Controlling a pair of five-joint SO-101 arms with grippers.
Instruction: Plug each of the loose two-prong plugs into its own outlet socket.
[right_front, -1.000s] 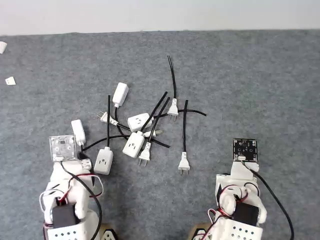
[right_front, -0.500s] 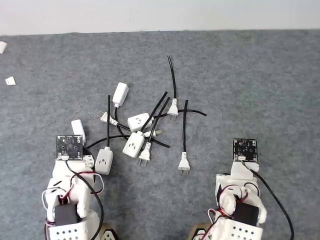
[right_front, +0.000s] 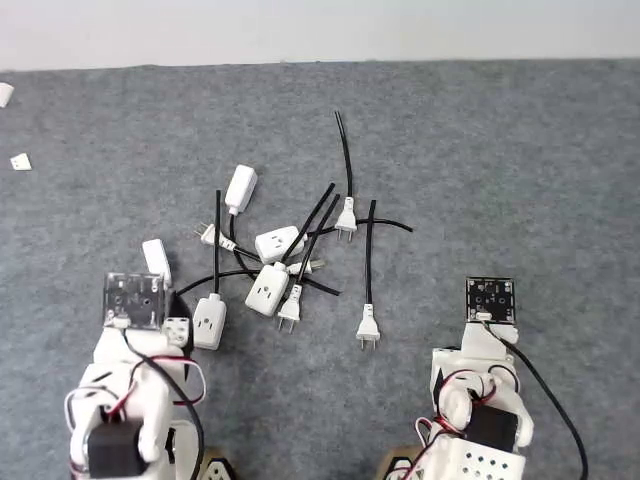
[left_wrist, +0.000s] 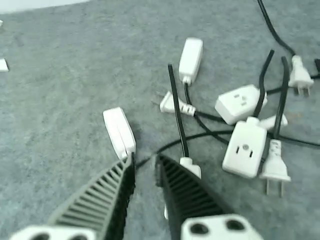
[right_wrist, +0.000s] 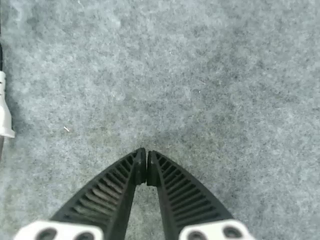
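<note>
Well, the left pincer (left_wrist: 144, 169) hangs narrowly parted over the grey tabletop (right_front: 500, 150), near a socket (right_front: 207, 322) whose cord runs straight away from the arms. The right pincer (right_wrist: 146, 170) has its tips pressed together. Between the arms a loose plug (right_front: 367, 328) lies lengthwise, prongs toward the robot, cord trailing away.

Left arm (right_front: 120, 400) white plastic, black servo (right_front: 117, 448), red, white and black wires (right_front: 186, 378) looped over it, clear-cased board (right_front: 133, 300) at wrist. Right arm (right_front: 480, 405) same white, red and white wires, black cable (right_front: 548, 390) down its side, bare black board (right_front: 490, 299). Left gripper (left_wrist: 144, 167), right gripper (right_wrist: 146, 165): black ribbed wedge fingers (right_wrist: 110, 195), white bases (right_wrist: 30, 231) with dark screw holes (right_wrist: 47, 233).
</note>
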